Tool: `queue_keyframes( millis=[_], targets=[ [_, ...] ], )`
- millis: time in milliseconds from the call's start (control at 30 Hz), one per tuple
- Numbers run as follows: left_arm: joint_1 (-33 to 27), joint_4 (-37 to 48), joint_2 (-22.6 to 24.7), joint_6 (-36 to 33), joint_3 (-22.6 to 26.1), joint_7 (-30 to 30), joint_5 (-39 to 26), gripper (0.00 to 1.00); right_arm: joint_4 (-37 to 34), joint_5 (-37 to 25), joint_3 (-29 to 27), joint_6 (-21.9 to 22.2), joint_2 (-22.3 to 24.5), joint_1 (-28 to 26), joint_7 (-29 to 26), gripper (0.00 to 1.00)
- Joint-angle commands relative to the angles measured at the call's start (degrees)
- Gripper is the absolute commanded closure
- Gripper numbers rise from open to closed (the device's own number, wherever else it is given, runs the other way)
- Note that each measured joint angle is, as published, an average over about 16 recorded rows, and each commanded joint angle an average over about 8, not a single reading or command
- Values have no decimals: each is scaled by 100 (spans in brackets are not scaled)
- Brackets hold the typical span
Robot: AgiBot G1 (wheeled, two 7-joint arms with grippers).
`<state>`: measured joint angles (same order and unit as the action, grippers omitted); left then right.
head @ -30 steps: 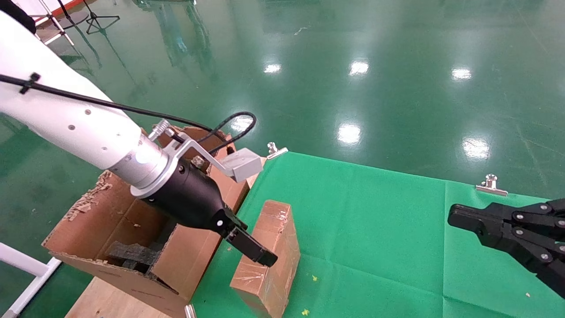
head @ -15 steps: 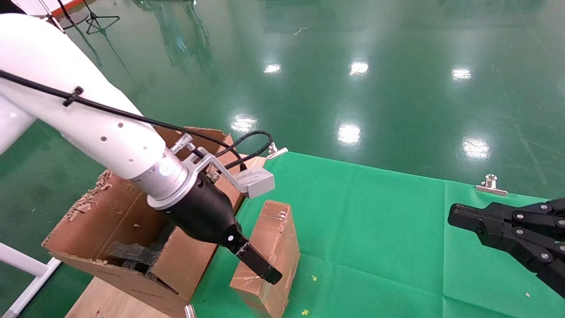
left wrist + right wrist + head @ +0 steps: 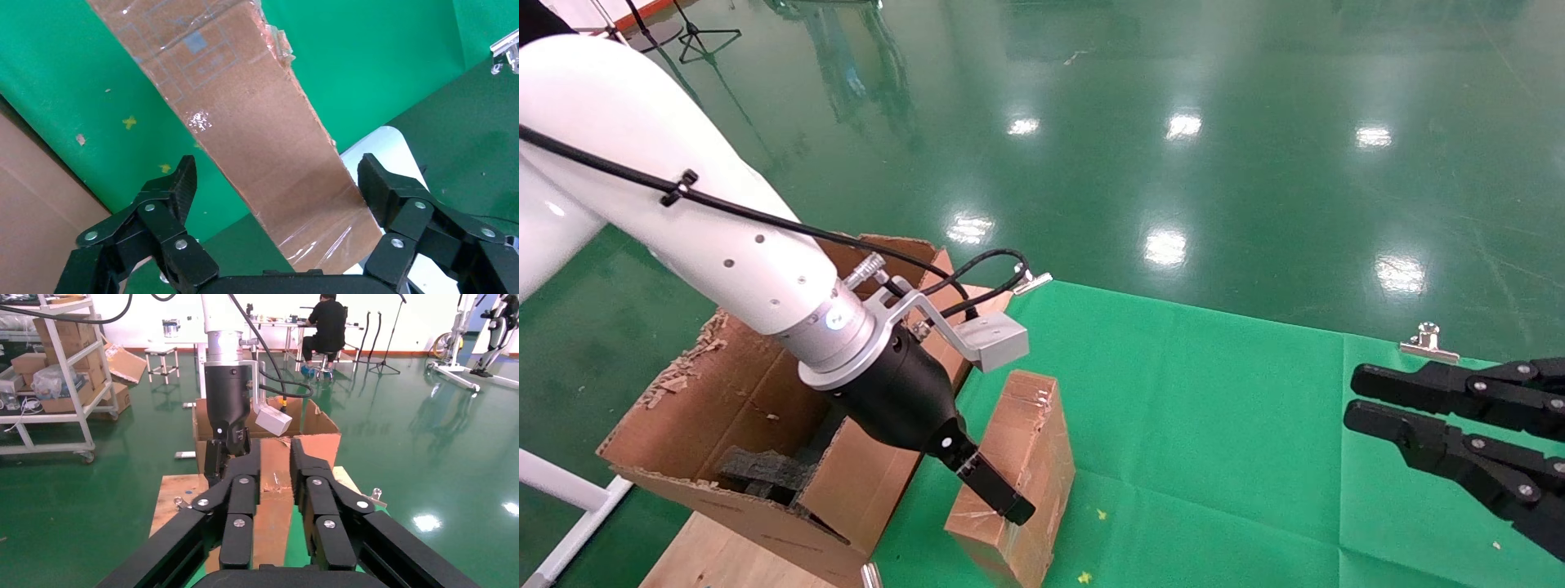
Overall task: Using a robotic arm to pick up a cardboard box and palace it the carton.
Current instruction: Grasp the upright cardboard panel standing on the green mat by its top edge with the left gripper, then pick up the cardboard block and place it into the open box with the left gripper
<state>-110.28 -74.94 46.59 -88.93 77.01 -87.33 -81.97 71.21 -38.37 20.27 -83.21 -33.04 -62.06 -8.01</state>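
The small taped cardboard box stands on edge on the green cloth, just right of the carton. The white robotic arm's left gripper is open, its jaws straddling the near end of the box without touching it; the left wrist view shows the box running between the wide-spread fingers. Black foam lies inside the carton. My right gripper hovers over the cloth at the far right, jaws slightly parted and empty. It shows in the right wrist view, with the box and carton far beyond.
The green cloth is held by metal clips at its far edge. A wooden board lies under the carton. A white frame is at lower left. Shiny green floor lies beyond.
The left gripper has moved right and down along the near end of the box. The right gripper's jaws, shut before, have parted.
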Motion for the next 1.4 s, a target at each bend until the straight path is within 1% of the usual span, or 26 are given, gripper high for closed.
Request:
queue_keyframes(
  millis=[33, 933, 1067, 1200, 1300, 1400],
  targets=[
    [1, 1, -7, 0, -12, 0, 6, 100, 0, 0, 0, 0, 0, 0, 0, 0],
    [-19, 48, -88, 49, -102, 20, 69, 100, 0, 0, 0, 0, 0, -1, 0, 0],
    [-156, 149, -281, 179, -264, 104, 193, 100, 0, 0, 0, 0, 0, 0, 0, 0],
    [-418, 335, -607, 336, -556, 284, 404, 100, 0, 0, 0, 0, 0, 0, 0, 0],
    [-717, 564, -870, 415, -793, 497, 475, 100, 0, 0, 1, 0, 0, 0, 0, 0],
    [-1107, 865, -1096, 443, -979, 759, 346, 100, 0, 0, 1, 0, 0, -1, 0, 0]
  ],
)
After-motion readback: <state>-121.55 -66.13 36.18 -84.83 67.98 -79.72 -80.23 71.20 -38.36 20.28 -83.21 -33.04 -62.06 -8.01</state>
